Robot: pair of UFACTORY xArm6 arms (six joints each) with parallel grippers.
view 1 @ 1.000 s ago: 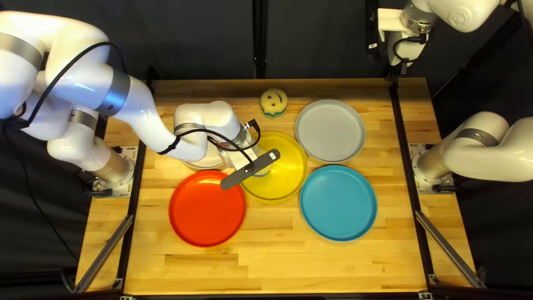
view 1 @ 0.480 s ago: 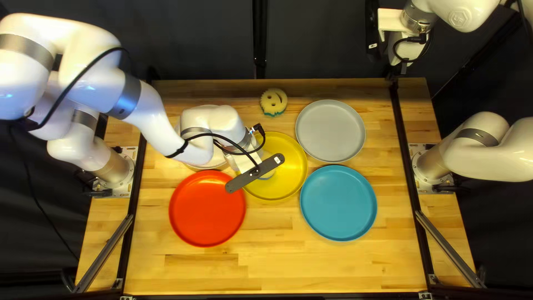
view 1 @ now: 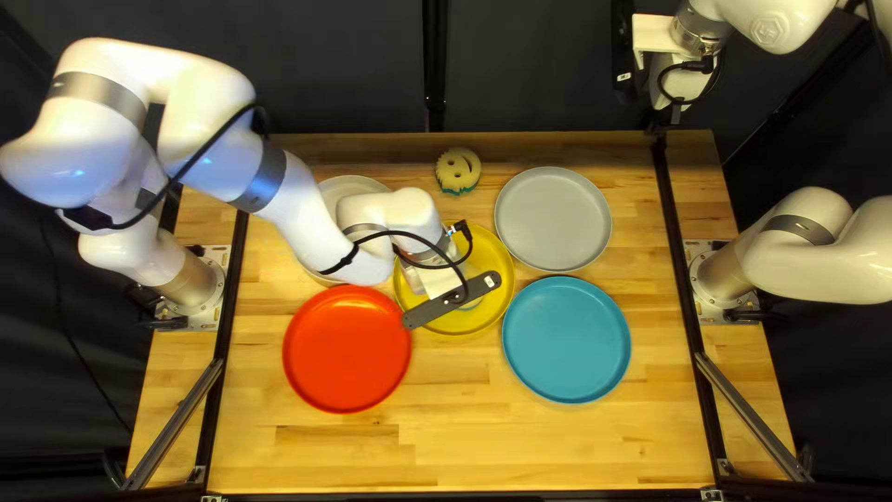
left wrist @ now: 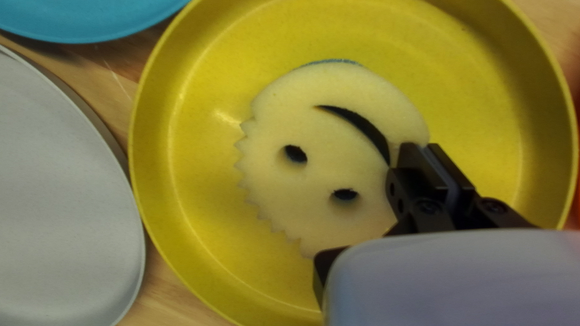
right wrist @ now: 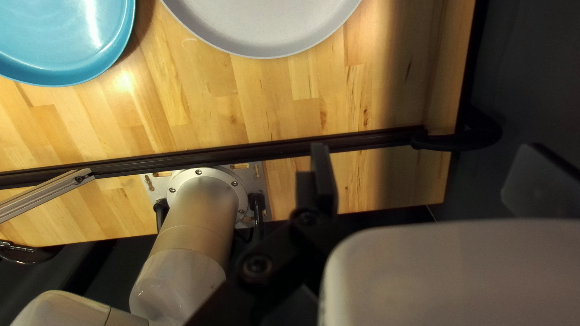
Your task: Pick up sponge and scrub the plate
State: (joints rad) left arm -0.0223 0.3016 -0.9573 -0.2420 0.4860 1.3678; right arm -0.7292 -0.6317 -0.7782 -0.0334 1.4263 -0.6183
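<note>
Left gripper (left wrist: 425, 150) was clamped on the edge of a round cream smiley-faced sponge (left wrist: 326, 175) | sponge was within a round yellow plate (view 1: 492, 251), centre of the top left view | risk: off-centre grip could have let it twist loose under drag.

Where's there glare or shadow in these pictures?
Left wrist view: small glare spot on the yellow plate beside the sponge; right wrist view: glare streak on the blue plate, shadow band across the table; top left view: highlights on my left arm.
</note>
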